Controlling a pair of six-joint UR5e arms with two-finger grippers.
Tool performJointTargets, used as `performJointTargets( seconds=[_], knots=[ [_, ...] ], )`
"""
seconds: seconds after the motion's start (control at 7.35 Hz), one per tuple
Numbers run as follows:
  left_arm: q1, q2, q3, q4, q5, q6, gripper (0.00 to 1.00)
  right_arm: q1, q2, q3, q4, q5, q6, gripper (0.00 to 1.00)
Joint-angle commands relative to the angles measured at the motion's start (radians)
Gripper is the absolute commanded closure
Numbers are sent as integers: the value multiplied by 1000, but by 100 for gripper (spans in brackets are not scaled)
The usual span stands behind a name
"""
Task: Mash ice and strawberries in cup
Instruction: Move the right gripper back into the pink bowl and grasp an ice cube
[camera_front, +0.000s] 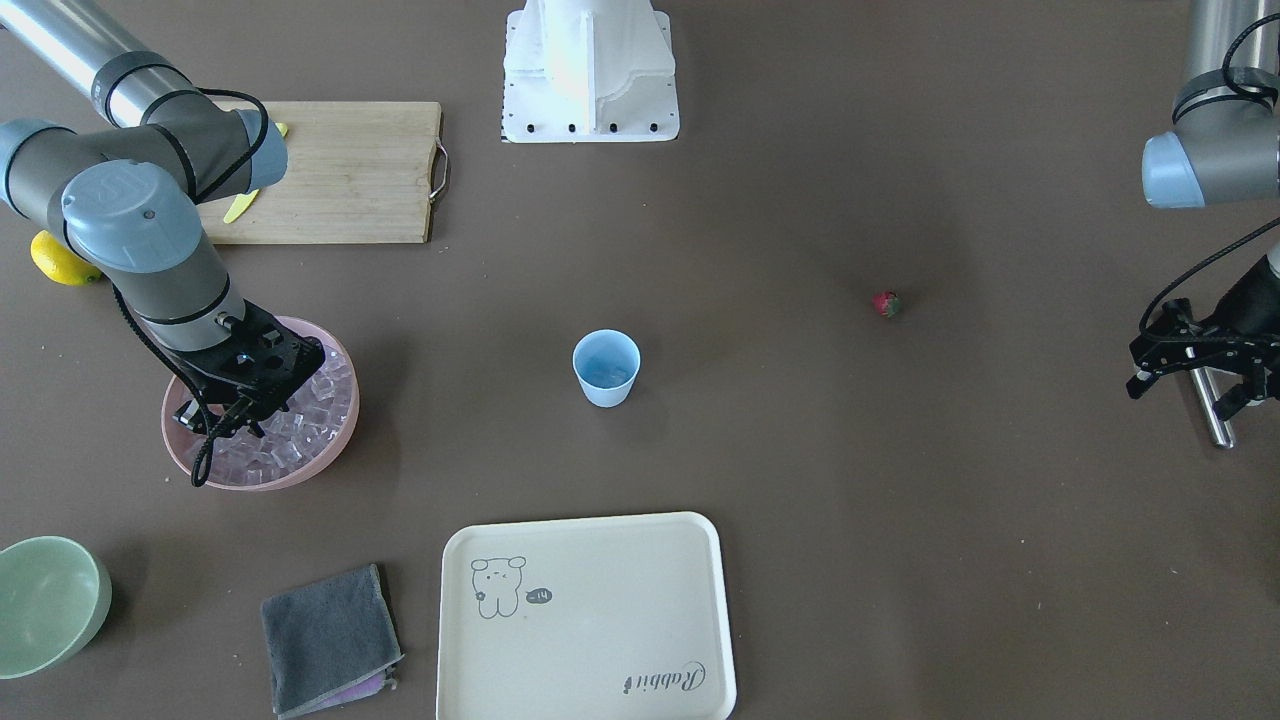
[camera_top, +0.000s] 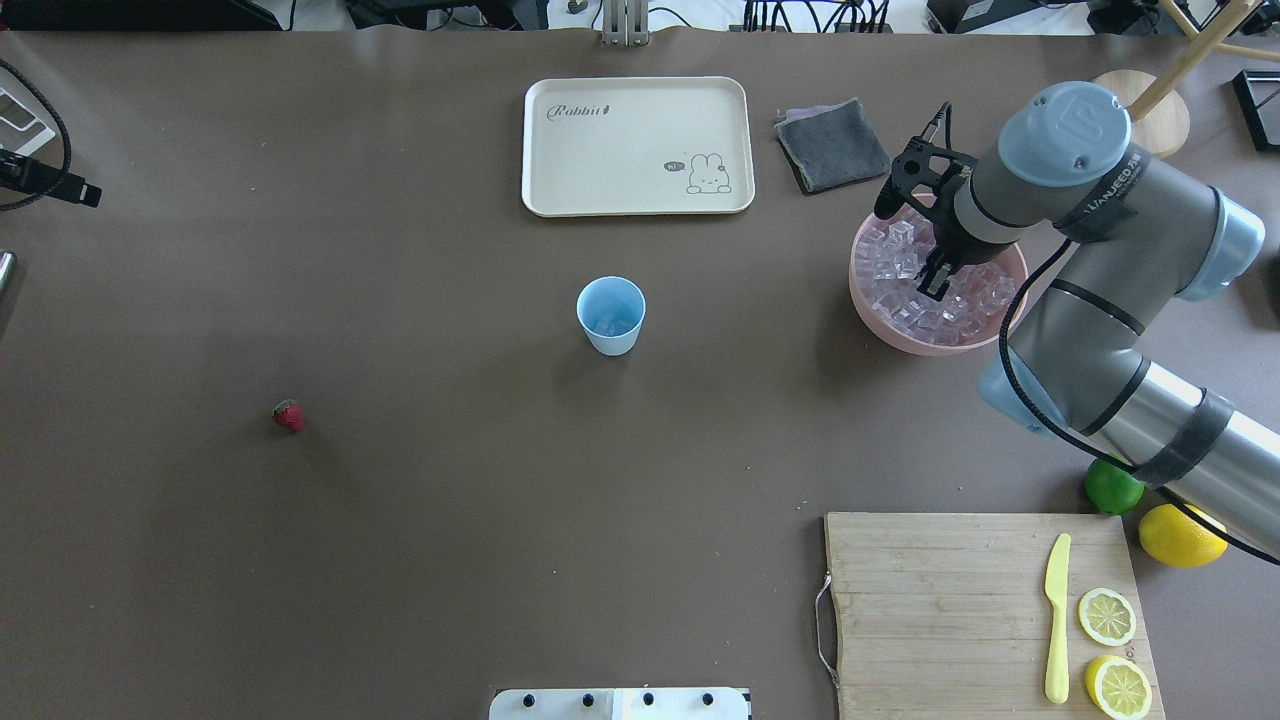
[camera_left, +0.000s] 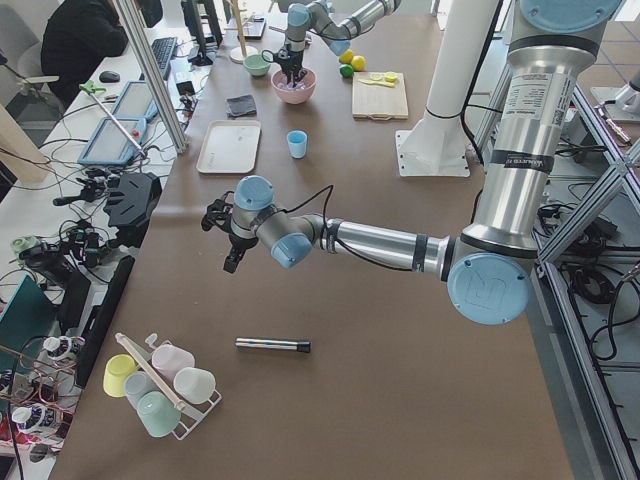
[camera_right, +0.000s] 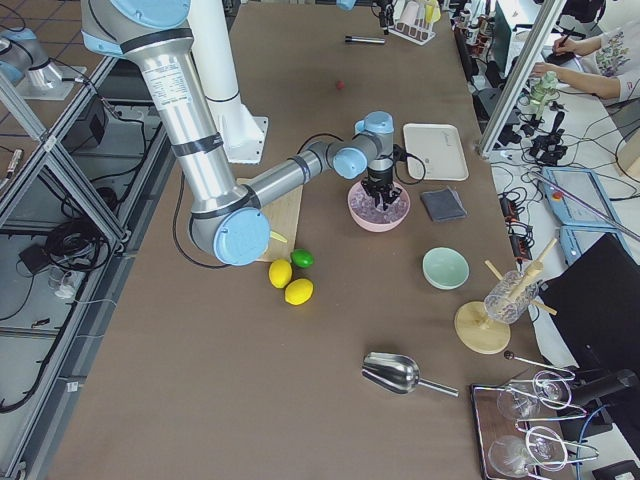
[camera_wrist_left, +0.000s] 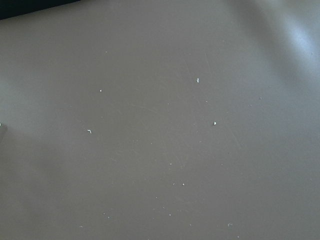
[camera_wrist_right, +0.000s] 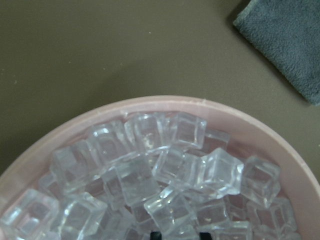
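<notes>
Down in the pink bowl (camera_top: 862, 295) on the robot's right side: right gripper (camera_top: 938, 284), tips a narrow gap apart among the ice (camera_top: 895, 255); cannot tell whether clamped on a cube. Grey cloth (camera_top: 832, 145) near the bowl's far rim. Mid-table: cup (camera_top: 610, 315) upright, bare table on every side, tray (camera_top: 637, 145) well beyond. Out on the left half: strawberry (camera_top: 288, 415), alone. Toward the left end: left gripper (camera_front: 1185, 395), fingers spread wide, holding nothing, near a metal rod (camera_front: 1218, 425).
</notes>
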Motion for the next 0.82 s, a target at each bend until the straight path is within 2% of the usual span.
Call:
performJointTargets(
  seconds=[0.0, 0.14, 0.27, 0.41, 0.54, 0.68],
  knots=[
    [0, -2, 3, 0, 0, 0, 2, 1, -1, 2, -1, -2, 6, 93],
    [0, -2, 3, 0, 0, -2, 2, 6, -3, 10, -1, -1, 31, 100],
    [0, -4, 3, 0, 0, -2, 2, 38, -1, 57, -34, 14, 36, 100],
    [0, -4, 3, 0, 0, -2, 2, 70, 20, 102, -144, 66, 36, 100],
    [2, -4, 1, 0, 0, -2, 2, 78, 110, 110, -242, 71, 66, 100],
    [2, -4, 1, 0, 0, -2, 2, 61, 205, 98, -285, 71, 265, 100]
  ],
)
